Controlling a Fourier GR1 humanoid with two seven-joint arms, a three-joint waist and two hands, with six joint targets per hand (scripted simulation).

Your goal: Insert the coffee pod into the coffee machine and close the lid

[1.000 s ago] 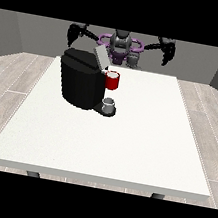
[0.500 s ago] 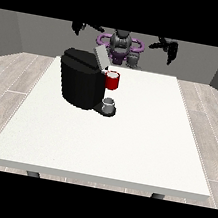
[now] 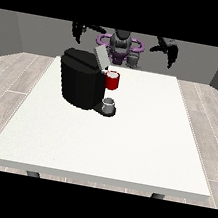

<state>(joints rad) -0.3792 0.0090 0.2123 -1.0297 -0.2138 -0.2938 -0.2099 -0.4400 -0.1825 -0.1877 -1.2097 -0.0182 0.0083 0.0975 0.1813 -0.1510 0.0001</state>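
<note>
The black coffee machine (image 3: 80, 83) stands on the left half of the white table (image 3: 141, 137), with its grey lid (image 3: 100, 56) tilted up and open. A red holder (image 3: 112, 80) sticks out of its front above a small grey cup (image 3: 109, 106) on the base. A small grey cylinder (image 3: 133, 60), part of the robot's own body, shows just behind the table's far edge. The hand at the view's left (image 3: 79, 28) and the hand at the view's right (image 3: 167, 48) hang raised above the far edge with relaxed fingers, holding nothing and touching nothing.
The robot's torso (image 3: 121, 44) stands behind the far edge. White tabletop stretches to the right of the machine and towards the near edge. Wooden floor surrounds the table.
Both raised hands have shifted only slightly. The machine and its open lid have not moved.
</note>
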